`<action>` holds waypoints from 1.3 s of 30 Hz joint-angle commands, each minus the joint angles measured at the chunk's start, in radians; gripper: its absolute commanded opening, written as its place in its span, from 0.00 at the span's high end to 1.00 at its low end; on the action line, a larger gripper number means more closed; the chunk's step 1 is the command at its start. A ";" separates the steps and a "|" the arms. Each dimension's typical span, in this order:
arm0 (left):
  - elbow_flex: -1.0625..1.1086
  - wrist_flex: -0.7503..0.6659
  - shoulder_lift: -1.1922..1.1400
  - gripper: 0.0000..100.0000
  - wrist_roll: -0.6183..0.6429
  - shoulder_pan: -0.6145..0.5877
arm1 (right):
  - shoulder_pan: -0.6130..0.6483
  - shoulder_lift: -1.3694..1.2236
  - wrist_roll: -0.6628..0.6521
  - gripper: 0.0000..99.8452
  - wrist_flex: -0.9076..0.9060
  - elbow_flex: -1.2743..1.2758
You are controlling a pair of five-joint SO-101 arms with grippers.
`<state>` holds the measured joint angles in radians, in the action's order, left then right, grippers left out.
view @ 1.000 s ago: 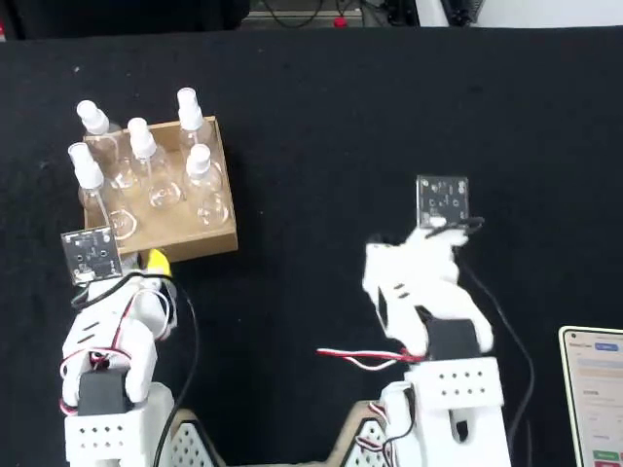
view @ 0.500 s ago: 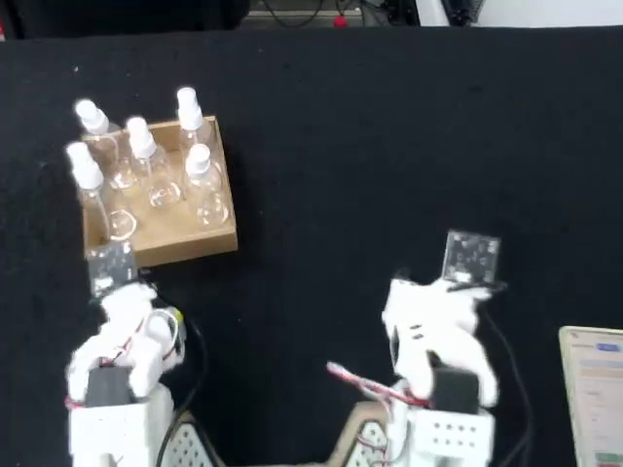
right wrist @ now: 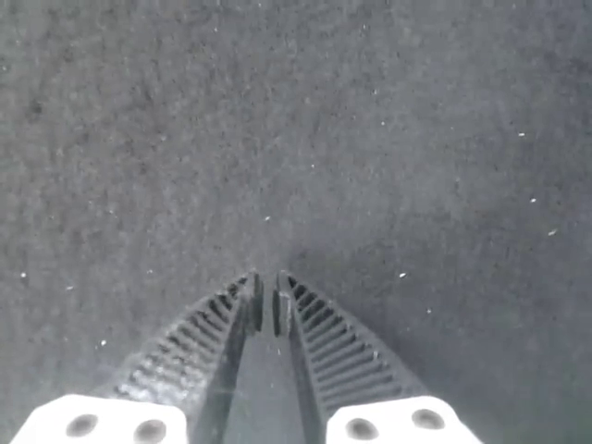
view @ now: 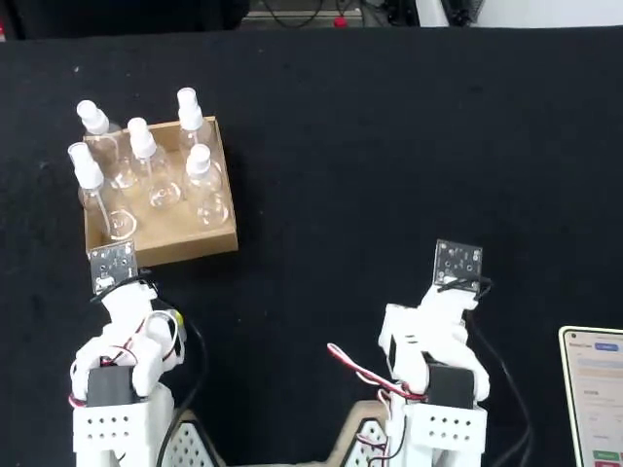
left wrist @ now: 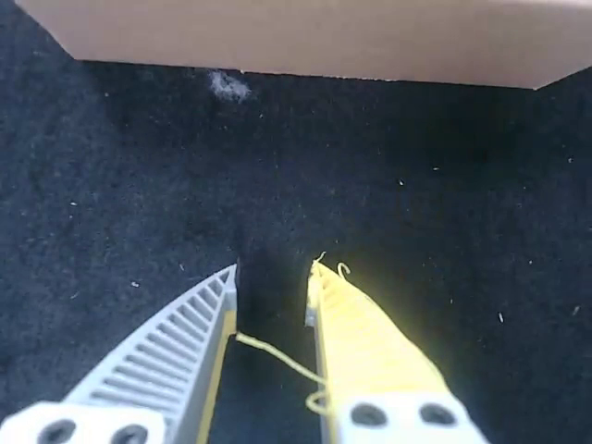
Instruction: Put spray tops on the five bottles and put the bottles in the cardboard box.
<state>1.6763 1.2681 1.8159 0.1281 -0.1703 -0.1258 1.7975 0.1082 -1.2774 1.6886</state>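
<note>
The cardboard box (view: 185, 245) sits at the table's far left. Several clear bottles (view: 201, 183) stand upright inside it, each with a white spray top (view: 198, 159). My left gripper (left wrist: 275, 275) hangs low over the black cloth just in front of the box's near wall (left wrist: 296, 37). Its fingers are a narrow gap apart with nothing between them, and a yellow thread trails across the gap. In the high view the left gripper (view: 115, 272) sits below the box's front left corner. My right gripper (right wrist: 268, 277) is shut and empty over bare cloth, at the right gripper (view: 456, 270) spot near its base.
A device with a lit screen (view: 594, 394) lies at the table's near right edge. Black cloth (view: 389, 126) covers the table between the box and the right arm. Cables run along the far edge (view: 331, 17).
Both arms have drawn back toward their bases. The left gripper has pulled a little away from the box's front. The right gripper has retreated from mid-table. The bottles have not moved.
</note>
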 commanded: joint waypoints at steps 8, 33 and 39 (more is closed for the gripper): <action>0.022 0.006 0.014 0.88 -0.002 -0.004 | -0.006 0.074 0.000 0.97 -0.014 -0.002; 0.022 0.006 0.012 0.88 0.000 -0.002 | -0.008 0.101 0.006 0.97 -0.029 -0.004; 0.022 0.006 0.012 0.88 0.000 -0.004 | -0.008 0.101 0.006 0.97 -0.029 -0.004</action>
<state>1.6778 1.2681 1.8220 0.1281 -0.1688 -0.1258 1.7975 0.1082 -1.2973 1.6886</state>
